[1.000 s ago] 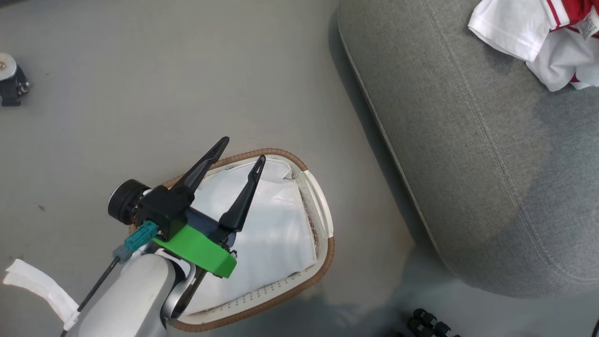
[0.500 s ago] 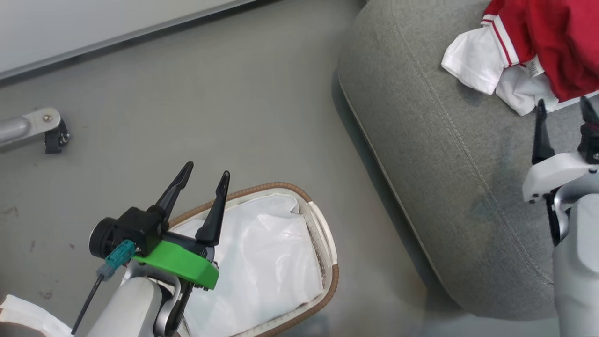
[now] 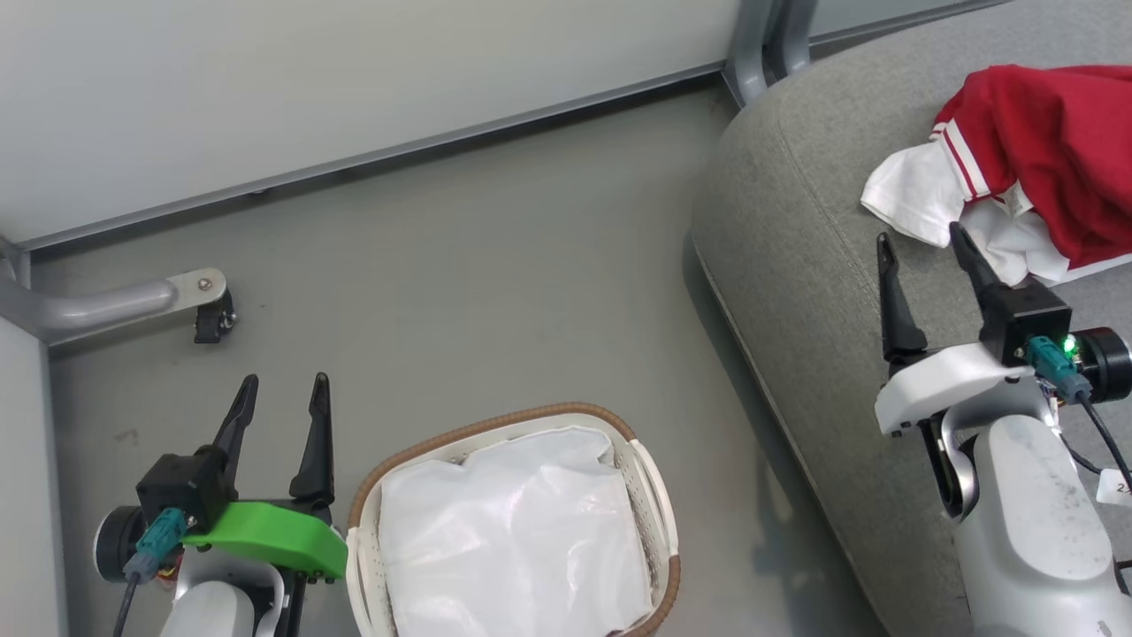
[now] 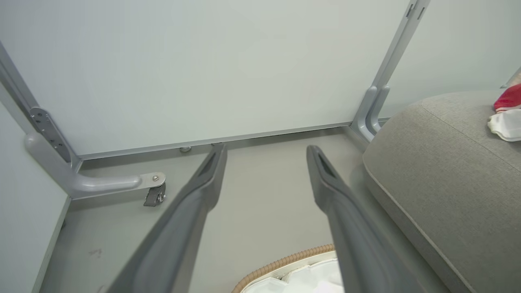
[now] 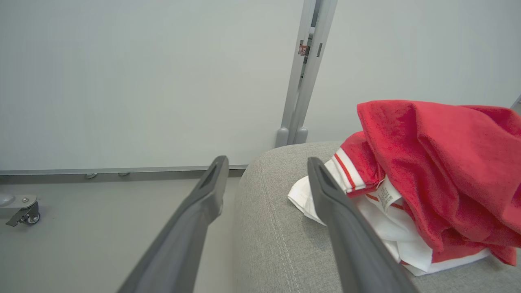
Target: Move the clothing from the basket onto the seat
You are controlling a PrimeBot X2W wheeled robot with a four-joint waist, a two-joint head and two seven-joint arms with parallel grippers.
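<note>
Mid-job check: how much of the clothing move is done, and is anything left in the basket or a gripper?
Done: the clothing lies heaped on the seat. The basket holds its white liner, with no red fabric visible. In hand: nothing. The left gripper is open beside the basket and the right gripper is open over the seat. Left: seemingly nothing, though the basket's near end is cut off.
</note>
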